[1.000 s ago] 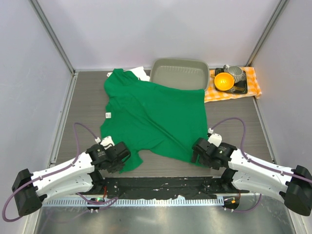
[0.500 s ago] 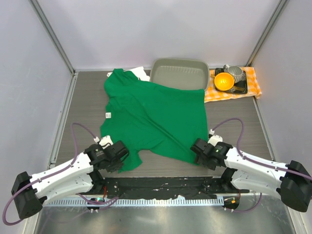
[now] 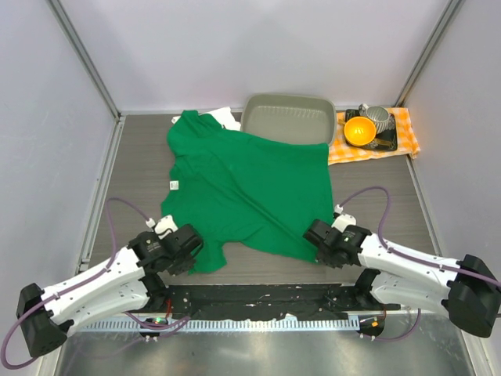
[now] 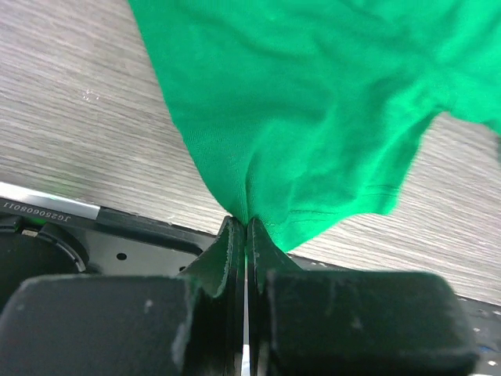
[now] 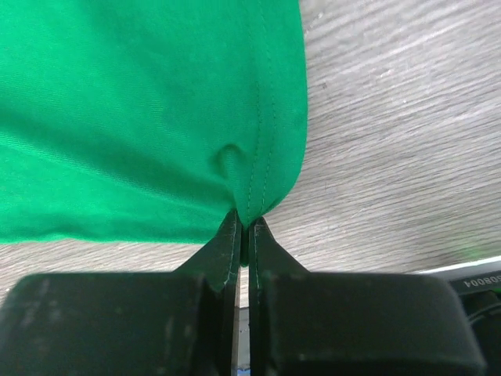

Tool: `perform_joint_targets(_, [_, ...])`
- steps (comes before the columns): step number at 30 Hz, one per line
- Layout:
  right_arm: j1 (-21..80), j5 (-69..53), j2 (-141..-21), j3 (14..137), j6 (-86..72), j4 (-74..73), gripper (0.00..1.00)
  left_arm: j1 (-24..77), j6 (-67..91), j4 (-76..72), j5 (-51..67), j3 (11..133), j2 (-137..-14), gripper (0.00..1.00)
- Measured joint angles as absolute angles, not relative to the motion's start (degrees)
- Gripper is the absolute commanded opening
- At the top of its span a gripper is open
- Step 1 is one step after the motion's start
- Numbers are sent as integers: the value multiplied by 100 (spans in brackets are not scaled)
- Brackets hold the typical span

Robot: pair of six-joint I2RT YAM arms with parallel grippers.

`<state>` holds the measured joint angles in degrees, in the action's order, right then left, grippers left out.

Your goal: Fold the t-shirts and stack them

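Observation:
A bright green t-shirt lies spread and creased over the middle of the dark wooden table, a small white label near its left edge. My left gripper is shut on the shirt's near left corner, the green cloth bunching out of the jaws. At the near right corner my right gripper is shut on the stitched hem, which pokes up between its fingers. A bit of white t-shirt peeks out behind the green one at the far left.
A grey rectangular tray stands at the back, touching the shirt's far edge. At the back right an orange-and-white checked cloth carries an orange bowl and a metal cup. A black rail runs along the near edge.
The right gripper stayed at the shirt's near right corner and closed on its hem. The left gripper stayed shut on its corner and hardly moved.

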<state>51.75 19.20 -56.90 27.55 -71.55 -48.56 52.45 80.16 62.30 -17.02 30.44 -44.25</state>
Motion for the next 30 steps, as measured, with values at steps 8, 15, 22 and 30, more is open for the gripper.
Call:
perform_joint_targets(8, [5177,2462,-5561,4027,-6608,-5360,1,5242,8031,6818,-2213,4276,-4200,0])
perform_joint_targets(15, [5151,3312,-5481,4812,-6080,-5645,1,5242,8051,7352,-2762,4908,-4010,0])
perform_joint_targets(22, [4853,3819,-5673,5092,-5417,-5559,1,5240,8001,7629,-3363,5837,-4027,0])
perform_joint_targets(30, [4451,3780,-5605,4995,-5059,-5293,1,5240,7937,7647,-3597,6453,-3837,0])
